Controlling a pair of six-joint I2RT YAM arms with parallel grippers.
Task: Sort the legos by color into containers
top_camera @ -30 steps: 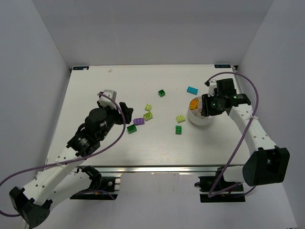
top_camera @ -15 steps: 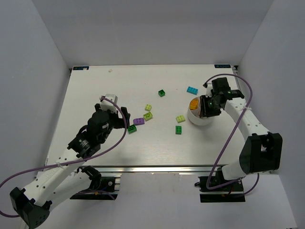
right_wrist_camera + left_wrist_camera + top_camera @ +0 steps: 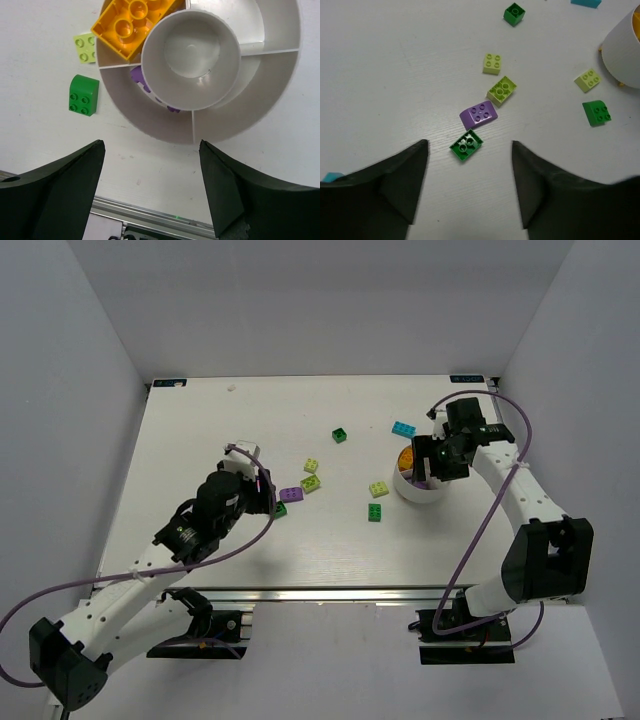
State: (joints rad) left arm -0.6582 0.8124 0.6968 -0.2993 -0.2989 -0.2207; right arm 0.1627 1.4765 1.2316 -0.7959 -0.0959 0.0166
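Observation:
The white divided bowl [image 3: 418,489] stands at the right. It holds an orange brick [image 3: 132,20] in one compartment and a purple brick [image 3: 143,84] in the neighbouring one. My right gripper [image 3: 433,462] hangs open and empty above the bowl [image 3: 280,80]. My left gripper [image 3: 266,494] is open and empty, well above an upturned dark green brick [image 3: 466,145], its fingers on either side and apart from it. Just beyond lie a purple brick [image 3: 478,114] and two lime bricks [image 3: 502,90] [image 3: 492,63].
More loose bricks lie about: a dark green [image 3: 341,434], a cyan [image 3: 404,428], a lime [image 3: 379,488] and a green [image 3: 374,512] near the bowl. A cyan bit [image 3: 331,176] shows by my left finger. The table's front rail [image 3: 150,220] is close below the bowl.
My left gripper has moved down towards the dark green and purple bricks. My right gripper has shifted slightly over the bowl.

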